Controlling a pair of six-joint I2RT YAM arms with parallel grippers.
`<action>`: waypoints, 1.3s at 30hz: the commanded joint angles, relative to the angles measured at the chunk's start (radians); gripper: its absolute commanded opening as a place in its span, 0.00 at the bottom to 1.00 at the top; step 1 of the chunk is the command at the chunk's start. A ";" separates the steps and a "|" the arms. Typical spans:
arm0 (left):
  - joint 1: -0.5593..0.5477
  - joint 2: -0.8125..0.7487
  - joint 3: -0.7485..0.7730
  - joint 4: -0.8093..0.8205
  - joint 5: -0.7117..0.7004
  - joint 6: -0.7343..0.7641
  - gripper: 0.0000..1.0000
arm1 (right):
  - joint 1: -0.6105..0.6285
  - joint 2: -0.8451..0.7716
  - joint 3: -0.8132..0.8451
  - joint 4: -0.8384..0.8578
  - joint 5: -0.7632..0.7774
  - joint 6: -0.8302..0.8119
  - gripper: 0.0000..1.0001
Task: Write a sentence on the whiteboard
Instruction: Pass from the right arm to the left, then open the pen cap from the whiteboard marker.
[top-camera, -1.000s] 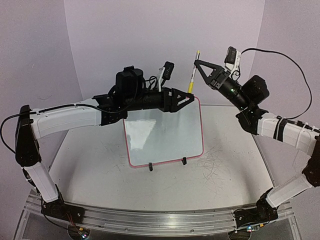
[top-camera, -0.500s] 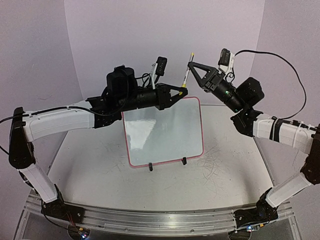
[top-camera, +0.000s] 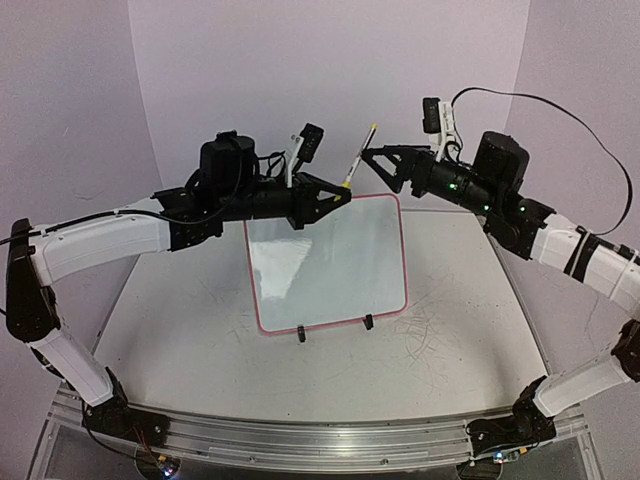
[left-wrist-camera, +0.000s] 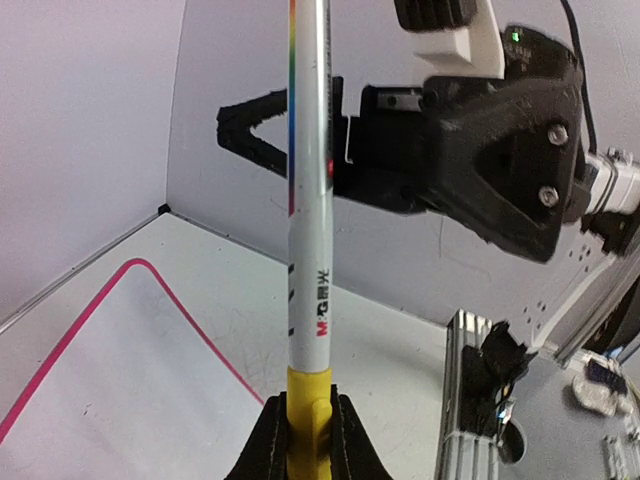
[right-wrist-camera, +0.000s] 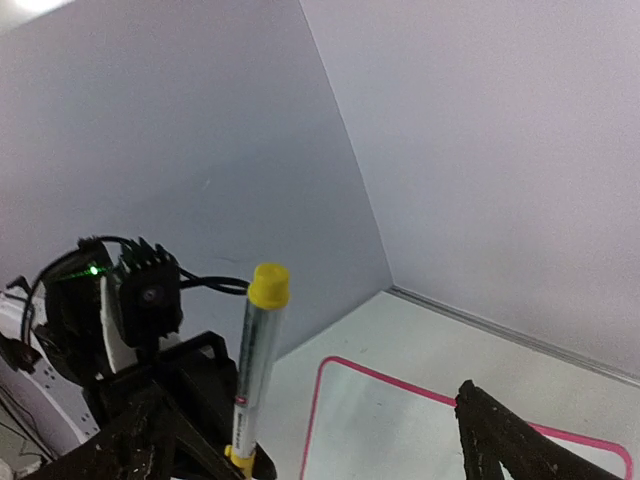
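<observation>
**Whiteboard waits on the table while the marker hangs above its far edge**

Whiteboard (top-camera: 330, 265) sits in the middle of the table (top-camera: 180, 340), its pink-red frame propped on two black clip feet (top-camera: 301, 334) at the near edge. Its face tips back toward the far wall. From the overhead view the surface shows only a pale sheen.

The left gripper (top-camera: 340, 193) reaches in from the left and hovers over the board's far edge, clear of it. Its jaws are clenched on a marker (top-camera: 358, 160), pinching the yellow band at the lower end. The white barrel rises from there and leans a little to the right, ending in a yellow cap. The left wrist camera shows a rainbow stripe and some red and black print on the barrel.

The right gripper (top-camera: 375, 170) comes in from the right at about the same height, just beside the marker's upper end and not touching it. Its jaws are spread wide and hold nothing. In the right wrist view, one dark finger (right-wrist-camera: 500, 430) sits low in the picture, with the marker well to its left.

Thin grey scratch marks (top-camera: 440, 330) cross the table to the right of the board.
</observation>
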 joint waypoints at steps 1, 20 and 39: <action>-0.003 -0.018 0.088 -0.211 0.042 0.176 0.00 | -0.029 -0.045 0.051 -0.245 0.084 -0.180 0.98; -0.004 -0.003 0.126 -0.294 0.047 0.235 0.00 | -0.048 0.127 0.183 -0.388 -0.374 -0.139 0.52; -0.003 0.001 0.121 -0.312 0.049 0.246 0.00 | -0.048 0.033 0.013 -0.166 -0.506 -0.126 0.74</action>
